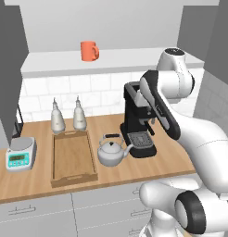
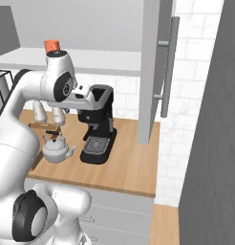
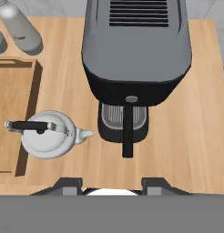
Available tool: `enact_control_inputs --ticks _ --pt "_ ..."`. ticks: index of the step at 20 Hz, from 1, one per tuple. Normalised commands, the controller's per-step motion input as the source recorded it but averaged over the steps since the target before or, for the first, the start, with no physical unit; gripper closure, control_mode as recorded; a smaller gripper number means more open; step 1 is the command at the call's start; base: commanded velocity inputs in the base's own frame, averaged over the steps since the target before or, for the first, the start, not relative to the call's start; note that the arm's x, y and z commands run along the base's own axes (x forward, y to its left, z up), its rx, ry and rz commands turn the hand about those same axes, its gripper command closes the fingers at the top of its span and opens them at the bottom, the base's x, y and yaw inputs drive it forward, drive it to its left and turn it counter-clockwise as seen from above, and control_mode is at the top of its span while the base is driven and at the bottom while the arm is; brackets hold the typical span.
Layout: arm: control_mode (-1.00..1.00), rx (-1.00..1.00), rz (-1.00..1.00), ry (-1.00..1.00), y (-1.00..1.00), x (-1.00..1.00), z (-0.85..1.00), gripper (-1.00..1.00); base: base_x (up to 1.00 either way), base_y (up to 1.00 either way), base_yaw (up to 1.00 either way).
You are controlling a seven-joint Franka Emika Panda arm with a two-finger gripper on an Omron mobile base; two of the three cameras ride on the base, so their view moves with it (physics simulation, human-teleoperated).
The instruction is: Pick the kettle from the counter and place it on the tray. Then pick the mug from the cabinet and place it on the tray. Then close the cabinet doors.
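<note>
The silver-grey kettle (image 1: 111, 152) (image 2: 55, 149) (image 3: 45, 136) stands upright on the wooden counter (image 1: 162, 165), between the tray (image 1: 73, 159) (image 3: 9, 113) and a coffee machine, spout toward the machine. The tray lies bare. My gripper (image 3: 111, 186) hangs high above the coffee machine, pointing down, right of the kettle; its fingers stand apart and it is open with nothing between them. The orange-red mug (image 1: 89, 51) (image 2: 51, 45) sits on the shelf of the open cabinet (image 1: 111, 60). Both cabinet doors (image 1: 9, 69) (image 2: 153, 72) stand open.
A black coffee machine (image 1: 139, 125) (image 2: 98, 129) (image 3: 136, 59) stands right of the kettle, under my hand. Two silver-capped bottles (image 1: 67, 115) (image 3: 22, 32) stand behind the tray. A grey scale (image 1: 21, 155) sits at the left. A tiled side wall (image 2: 186, 119) bounds the counter's right end.
</note>
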Motion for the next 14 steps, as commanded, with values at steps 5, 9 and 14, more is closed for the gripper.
enact_control_inputs --ticks 5,9,14 --pt "-1.0 0.0 0.05 0.06 0.25 0.0 -0.14 -1.0 0.0 0.0 0.0" --pt "-1.0 0.0 0.29 0.16 0.38 0.0 -0.31 -1.0 0.0 0.0 0.0" --pt "-1.0 0.0 0.31 0.23 0.23 0.0 -0.27 -1.0 0.0 0.0 0.0"
